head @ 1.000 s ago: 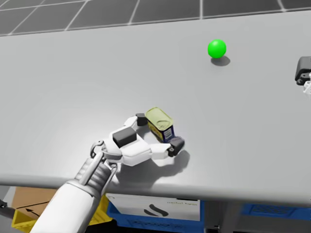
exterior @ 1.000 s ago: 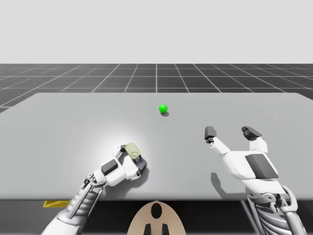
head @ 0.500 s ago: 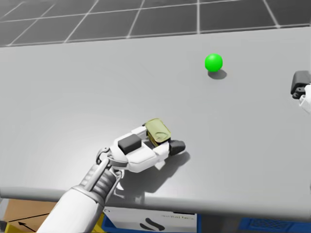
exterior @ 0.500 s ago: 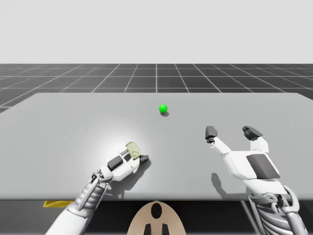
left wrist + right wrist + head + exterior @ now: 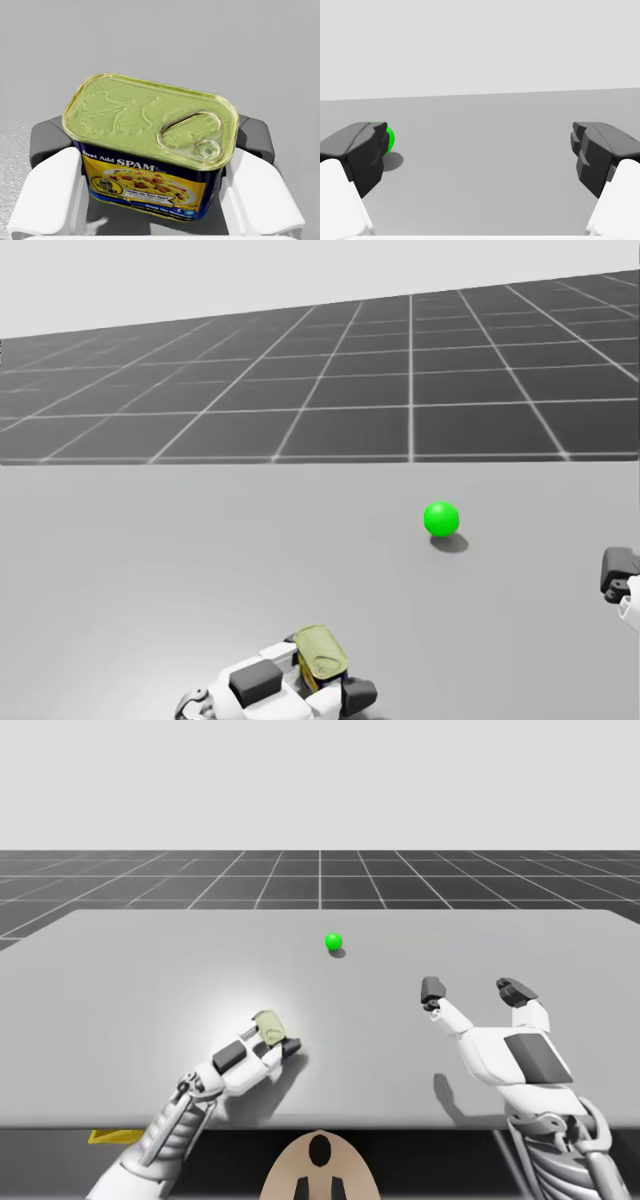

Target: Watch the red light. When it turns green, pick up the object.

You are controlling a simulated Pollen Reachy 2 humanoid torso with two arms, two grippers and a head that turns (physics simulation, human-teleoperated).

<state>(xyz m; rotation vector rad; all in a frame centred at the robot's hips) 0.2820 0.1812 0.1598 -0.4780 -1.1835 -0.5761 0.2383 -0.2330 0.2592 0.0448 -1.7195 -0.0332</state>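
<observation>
Can (image 5: 150,125) sat clamped in my left gripper (image 5: 151,141), near the table's front edge on my left side. Whether it had left the surface I could not tell.

The grey table (image 5: 130,980) ran the full width of the high view. The head view took in the dark gridded floor (image 5: 330,410) beyond its far edge.

From above, my right gripper (image 5: 475,988) hung over the table's right half, jaws spread wide with nothing between them, well apart from the can. The right wrist view looked along its two dark fingers (image 5: 362,150) at the table. The head view caught one of those tips at its right edge.

In the high view the can was a small olive block at the end of my left arm. The left wrist view added the detail: a rounded rectangular tin, its olive-gold lid (image 5: 125,112) tilted toward the camera, with a pull tab (image 5: 192,137) and a blue and yellow label (image 5: 150,182) below. A dark pad (image 5: 47,142) pressed each short side, so the hold was from both sides.

The light (image 5: 334,942), a small green ball, rested on the table near the middle toward the far edge, well beyond the can. The right wrist view showed it half hidden behind one finger of that gripper.
</observation>
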